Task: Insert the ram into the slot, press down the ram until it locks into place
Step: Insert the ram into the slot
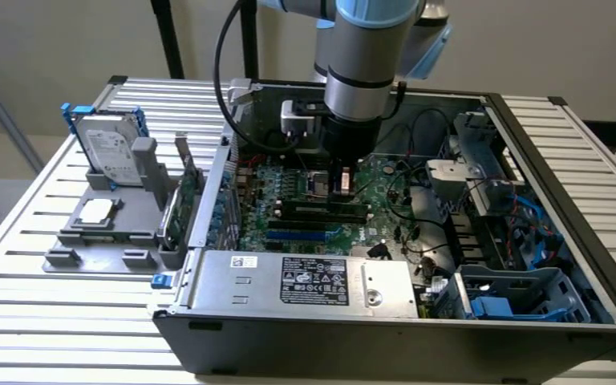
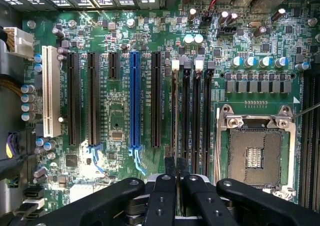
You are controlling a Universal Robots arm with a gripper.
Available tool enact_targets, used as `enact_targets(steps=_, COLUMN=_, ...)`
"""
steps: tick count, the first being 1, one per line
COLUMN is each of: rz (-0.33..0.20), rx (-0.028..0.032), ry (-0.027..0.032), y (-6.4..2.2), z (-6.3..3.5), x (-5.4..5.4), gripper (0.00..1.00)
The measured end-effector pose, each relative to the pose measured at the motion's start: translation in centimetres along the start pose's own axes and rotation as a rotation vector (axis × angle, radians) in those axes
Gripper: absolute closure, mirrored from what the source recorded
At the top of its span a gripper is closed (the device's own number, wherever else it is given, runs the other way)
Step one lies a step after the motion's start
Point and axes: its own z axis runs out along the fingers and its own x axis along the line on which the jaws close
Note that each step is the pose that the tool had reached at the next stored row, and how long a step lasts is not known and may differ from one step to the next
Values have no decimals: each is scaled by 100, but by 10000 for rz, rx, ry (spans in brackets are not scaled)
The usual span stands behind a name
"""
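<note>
Closest to my wrist camera is the hand (image 2: 176, 162). Its two black fingers (image 2: 170, 168) are almost together, pinching the thin edge of the ram (image 2: 174, 116). The ram stands in the slot (image 2: 175, 65) farthest from the silver processor socket (image 2: 255, 156). I cannot tell if it is locked. In the exterior view, the silver power box (image 1: 308, 281) sits at the hand's six o'clock. A grey holder (image 1: 99, 228) sits at its nine o'clock on the surface (image 1: 62, 305).

Hard drive (image 1: 110, 148): upright in a grey holder (image 1: 105, 228), exterior view's left.
Power supply (image 1: 297, 281): silver box along the case's (image 1: 394, 345) near wall.
Blue slot (image 2: 134, 100): long, on the green motherboard (image 2: 120, 126).
CPU socket (image 2: 255, 153): square, silver-framed.
</note>
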Motion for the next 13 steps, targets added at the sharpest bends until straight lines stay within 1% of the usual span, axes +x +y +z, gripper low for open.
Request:
enact_targets(steps=11, rz=-29, rx=0, ry=23, y=-1, z=31, x=-2, gripper=87)
enact_targets(steps=12, rz=-29, rx=0, ry=24, y=-1, z=30, x=-2, gripper=86)
enact_targets(steps=13, rz=-28, rx=1, ry=20, y=0, z=16, x=-1, gripper=79)
